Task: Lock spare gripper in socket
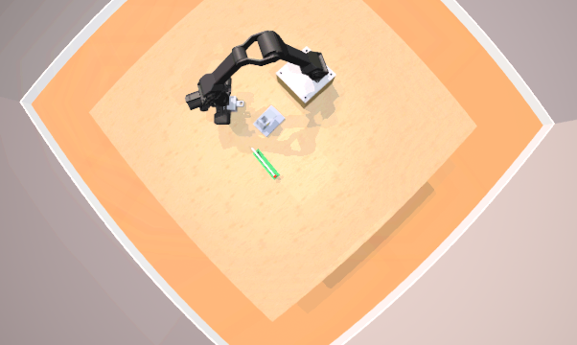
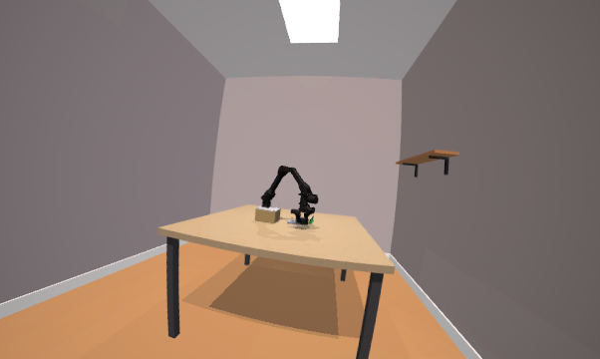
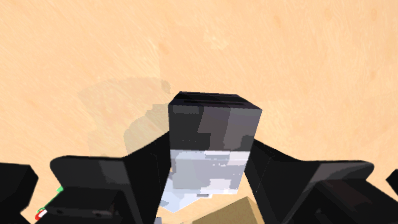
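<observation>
My gripper point(image 1: 223, 102) point(image 2: 303, 218) point(image 3: 205, 131) is shut on the spare gripper point(image 1: 233, 103) point(image 3: 210, 170), a block with a dark part and a light grey part. Its small spigot point(image 1: 241, 103) with a hole points toward the mount. Whether the block touches the table cannot be told. The pale mount point(image 1: 275, 116) point(image 3: 176, 201) stands a little to the right in the top view, with its raised socket point(image 1: 264, 121); no pin shows through it. The white lock pin point(image 1: 265, 164) with a red end lies along a green holder point(image 1: 272, 171) point(image 3: 60, 189), below the mount in that view.
The arm's base stands on a box with a white top point(image 1: 297, 85) and tan sides point(image 2: 267, 215) point(image 3: 230, 212), beyond the mount. The arm arches over the space between box and spare gripper. A wall shelf point(image 2: 428, 157) is far from the table point(image 2: 220, 234).
</observation>
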Motion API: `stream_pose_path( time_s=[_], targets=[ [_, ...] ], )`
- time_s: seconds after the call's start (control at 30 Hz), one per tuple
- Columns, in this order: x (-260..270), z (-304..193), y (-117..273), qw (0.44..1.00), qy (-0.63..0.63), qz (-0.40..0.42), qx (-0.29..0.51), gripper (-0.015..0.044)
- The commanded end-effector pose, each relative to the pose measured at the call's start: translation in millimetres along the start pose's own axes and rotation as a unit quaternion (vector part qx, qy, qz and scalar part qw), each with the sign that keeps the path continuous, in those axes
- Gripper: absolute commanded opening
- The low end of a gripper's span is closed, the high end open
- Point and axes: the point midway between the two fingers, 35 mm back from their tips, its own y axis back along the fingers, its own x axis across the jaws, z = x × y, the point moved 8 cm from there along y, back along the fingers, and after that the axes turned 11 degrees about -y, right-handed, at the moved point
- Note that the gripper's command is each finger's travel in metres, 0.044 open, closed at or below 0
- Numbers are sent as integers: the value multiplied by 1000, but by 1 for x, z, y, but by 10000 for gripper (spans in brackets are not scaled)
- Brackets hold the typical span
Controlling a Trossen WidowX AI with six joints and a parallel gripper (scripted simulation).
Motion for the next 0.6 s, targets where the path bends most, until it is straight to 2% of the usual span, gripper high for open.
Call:
stream_pose_path(
  time_s=[0.0,0.57],
  targets=[
    [0,0,2,999,-44,2,-3,0],
    [-3,-4,3,968,-252,3,-3,0]
  ],
)
